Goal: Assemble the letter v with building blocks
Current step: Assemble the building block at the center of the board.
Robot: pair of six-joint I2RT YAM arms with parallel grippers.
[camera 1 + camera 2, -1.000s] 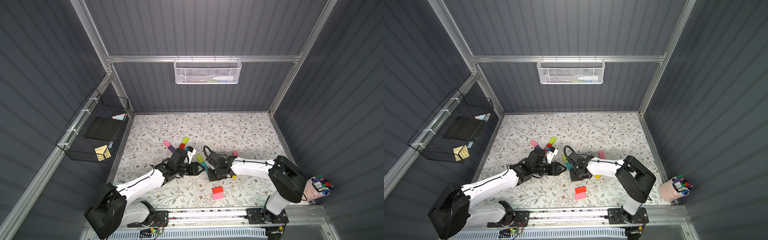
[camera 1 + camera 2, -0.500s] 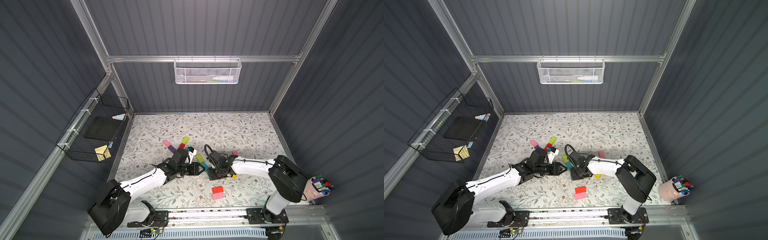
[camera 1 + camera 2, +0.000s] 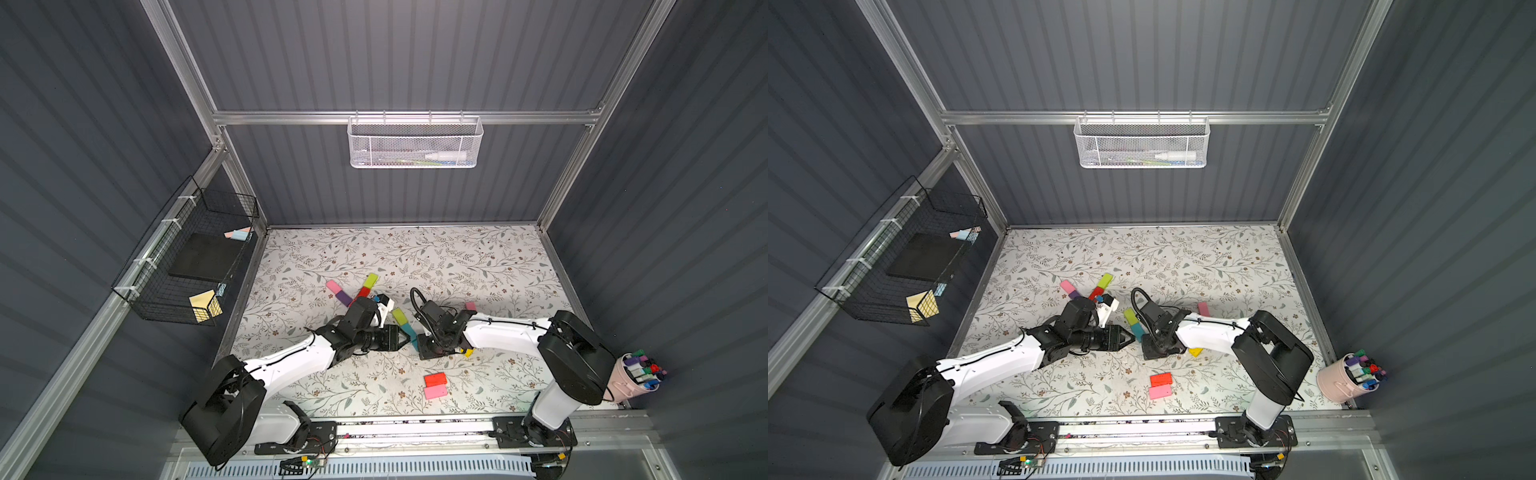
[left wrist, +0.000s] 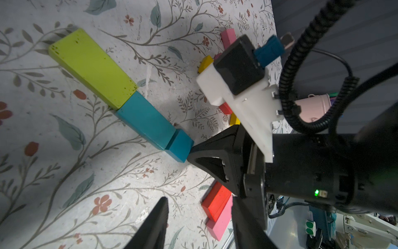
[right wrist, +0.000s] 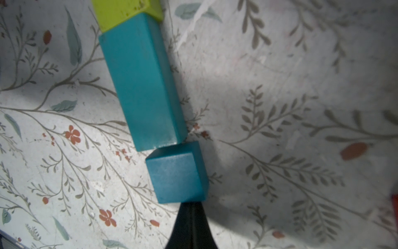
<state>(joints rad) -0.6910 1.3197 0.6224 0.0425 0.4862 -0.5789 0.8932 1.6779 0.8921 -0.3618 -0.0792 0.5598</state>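
A lime block [image 3: 400, 316] and a long teal block [image 3: 407, 329] lie end to end in a slanted line, with a small teal cube [image 5: 178, 174] at the line's near end, a little askew. My right gripper [image 5: 190, 203] is shut, its tip pressed against the cube's near face. My left gripper [image 4: 199, 200] is open and empty, hovering just left of the cube [image 4: 181, 146]. Behind my left arm, pink [image 3: 333, 286], purple [image 3: 344, 297], red [image 3: 362, 291] and lime [image 3: 370, 279] blocks lie close together, the pink and purple in one slanted line and the lime and red in another.
A red block [image 3: 435, 379] and a pink block [image 3: 435, 391] lie side by side near the front rail. A pink block [image 3: 470, 306] and a yellow one [image 3: 468, 352] flank my right arm. A pink cup of markers [image 3: 640, 374] stands at the front right.
My left gripper has barely moved. The right gripper has stayed against the cube.
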